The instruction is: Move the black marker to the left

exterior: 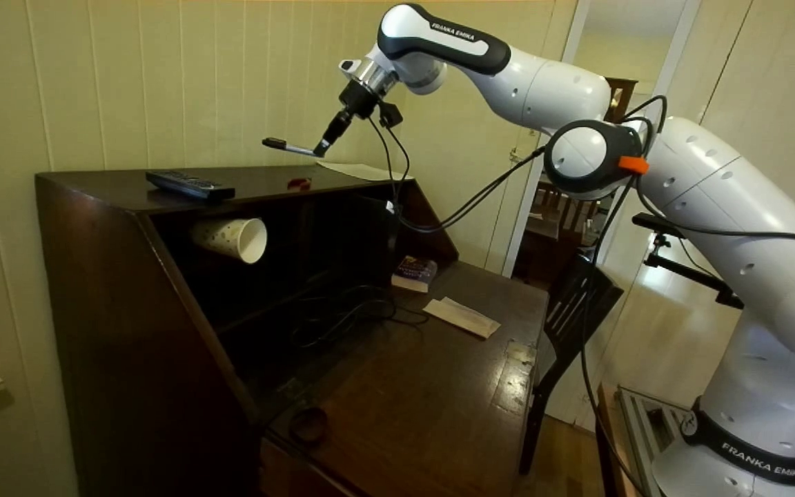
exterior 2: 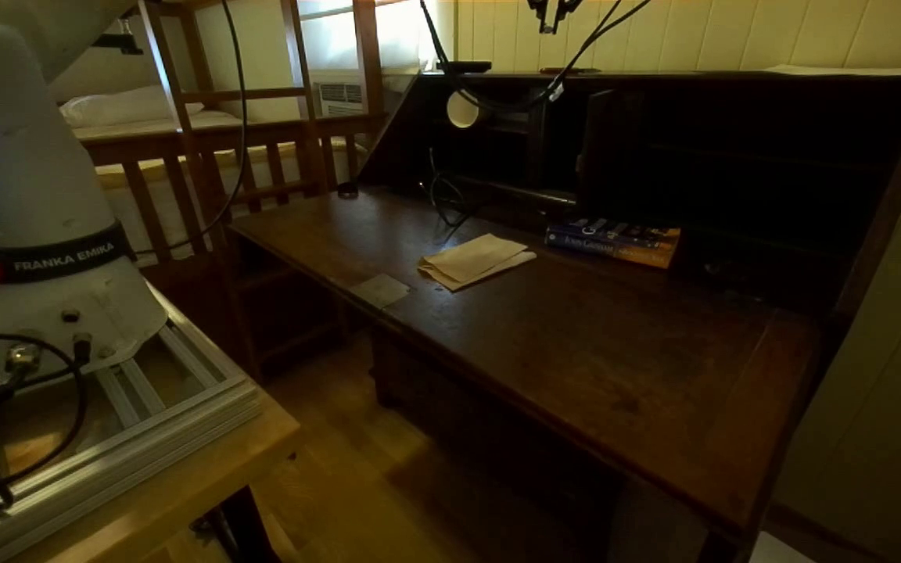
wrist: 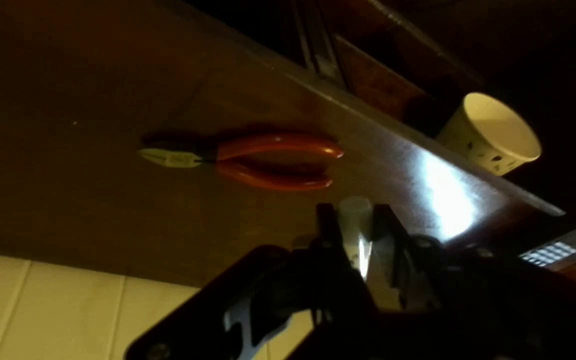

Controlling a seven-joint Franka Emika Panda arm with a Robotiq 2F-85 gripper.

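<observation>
Black in the main, the pincer, high and left of centre in an exterior view, is clamped on one end of the black marker, holding it above the top of the bench, dark cap toward the left of the frame. Red-handled pliers lie left of centre in the wrist view. Farther out, in an exterior view, a remote rests upper left on that top, the white cup on its side beneath; a book and folded paper lie lower, near the frame's centre.
</observation>
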